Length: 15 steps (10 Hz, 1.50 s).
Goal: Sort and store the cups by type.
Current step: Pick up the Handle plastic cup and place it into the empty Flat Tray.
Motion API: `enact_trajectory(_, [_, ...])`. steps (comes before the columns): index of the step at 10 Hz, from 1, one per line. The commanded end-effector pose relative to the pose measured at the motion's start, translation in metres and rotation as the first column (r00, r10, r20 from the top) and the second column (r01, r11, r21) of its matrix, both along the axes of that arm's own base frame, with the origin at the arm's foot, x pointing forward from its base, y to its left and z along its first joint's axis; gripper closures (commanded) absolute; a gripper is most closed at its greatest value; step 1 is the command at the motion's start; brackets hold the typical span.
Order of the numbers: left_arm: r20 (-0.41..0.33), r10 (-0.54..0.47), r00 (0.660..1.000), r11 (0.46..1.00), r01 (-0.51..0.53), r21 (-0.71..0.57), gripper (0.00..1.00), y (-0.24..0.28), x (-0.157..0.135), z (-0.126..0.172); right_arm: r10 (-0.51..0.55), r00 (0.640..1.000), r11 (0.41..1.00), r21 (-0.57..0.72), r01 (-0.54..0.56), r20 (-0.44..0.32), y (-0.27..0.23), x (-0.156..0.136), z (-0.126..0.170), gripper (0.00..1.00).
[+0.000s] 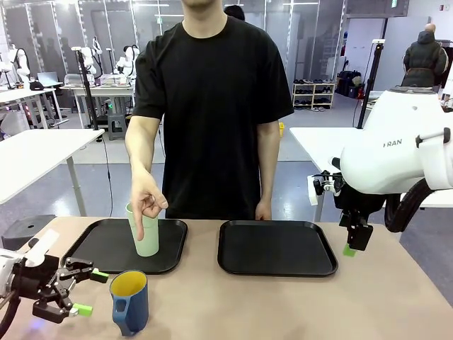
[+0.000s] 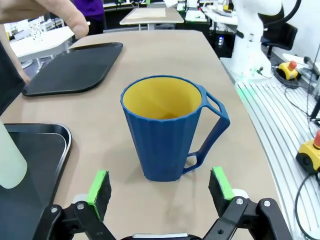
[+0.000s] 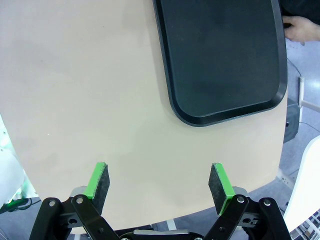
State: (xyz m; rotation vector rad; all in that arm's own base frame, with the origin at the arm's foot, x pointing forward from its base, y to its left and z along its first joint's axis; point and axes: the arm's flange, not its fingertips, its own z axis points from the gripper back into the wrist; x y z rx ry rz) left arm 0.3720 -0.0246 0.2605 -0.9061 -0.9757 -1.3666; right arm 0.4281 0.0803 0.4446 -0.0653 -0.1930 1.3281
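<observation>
Cups at the shared table: we see the dark blue mug (image 1: 129,301), yellow inside, upright on the bare tabletop, just off the near edge of the left tray (image 1: 95,248). The pale green tumbler (image 1: 145,237) stands upright on that tray, at about twelve o'clock from the mug. The person's hand (image 1: 146,202) is at the tumbler's rim, one finger pointing down its side. Their other hand (image 1: 263,210) rests at the table's far edge, near the right tray (image 1: 276,249).

At nine o'clock of the mug, the left gripper (image 1: 90,292) hangs low over the table with its jaws spread wide, holding nothing. From its wrist camera, we find the mug (image 2: 167,127) dead ahead at twelve o'clock, handle at three o'clock, apart from both green pads (image 2: 98,186).

The right gripper (image 1: 352,244) hovers at three o'clock of the right tray, fingers pointing down. Its wrist camera shows the jaws wide apart and bare over the tabletop, a corner of that tray (image 3: 225,65) at one o'clock.
</observation>
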Motion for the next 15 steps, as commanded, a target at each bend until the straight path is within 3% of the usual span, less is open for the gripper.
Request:
enact_trajectory(1, [0.022, -0.001, 1.000, 1.000, 0.001, -0.003, 0.00, -0.003, 0.002, 0.013, -0.012, 1.000, 1.000, 0.002, 0.012, 0.009, 0.000, 0.000, 0.000, 0.00])
enact_trajectory(15, [-0.066, -0.070, 0.995, 0.997, 0.073, 0.030, 0.00, -0.021, 0.021, -0.003, -0.012, 1.000, 1.000, 0.002, 0.012, 0.009, 0.000, 0.000, 0.000, 0.00])
